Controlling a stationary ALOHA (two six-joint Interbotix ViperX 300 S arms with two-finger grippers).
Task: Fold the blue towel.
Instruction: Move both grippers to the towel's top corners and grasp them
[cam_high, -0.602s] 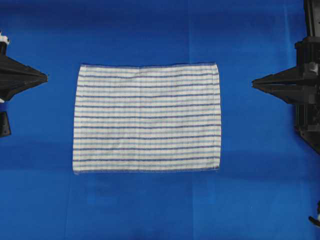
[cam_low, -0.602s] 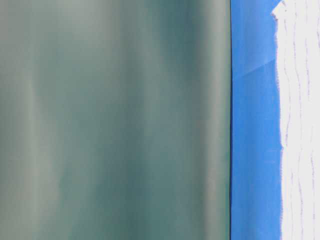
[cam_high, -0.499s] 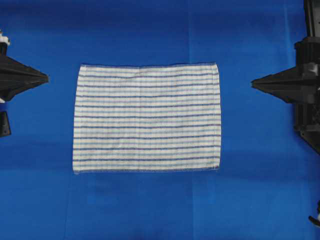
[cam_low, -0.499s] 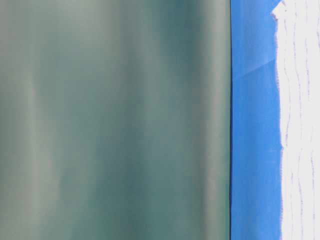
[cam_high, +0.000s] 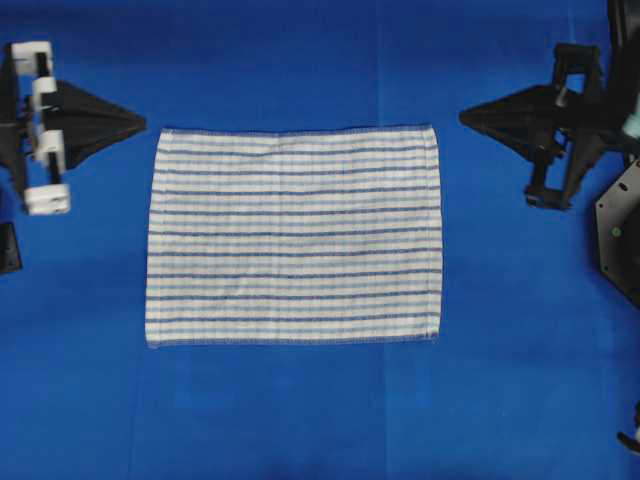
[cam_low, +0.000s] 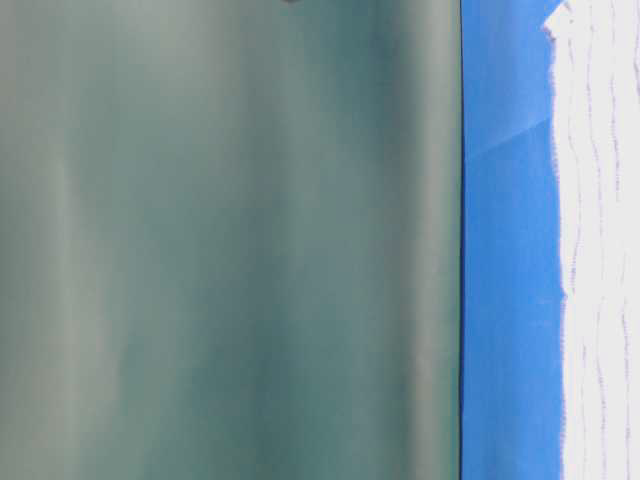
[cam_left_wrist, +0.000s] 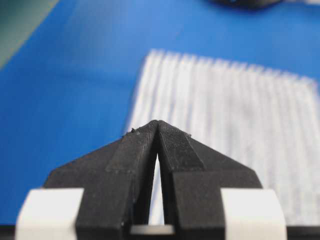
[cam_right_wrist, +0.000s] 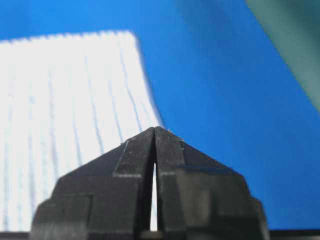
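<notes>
The towel (cam_high: 293, 235) lies flat and unfolded on the blue tabletop (cam_high: 300, 420). The left hand (cam_high: 140, 124) and right hand (cam_high: 465, 117), both clenched and empty, hover just off its far corners. Each should open, then pinch its corner evenly so the fold stays square.

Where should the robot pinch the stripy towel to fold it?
Probably at the two top corners. The blue towel lies flat and unfolded, and the shut left gripper and right gripper sit just outside those corners, so each could come in from its own side.
</notes>
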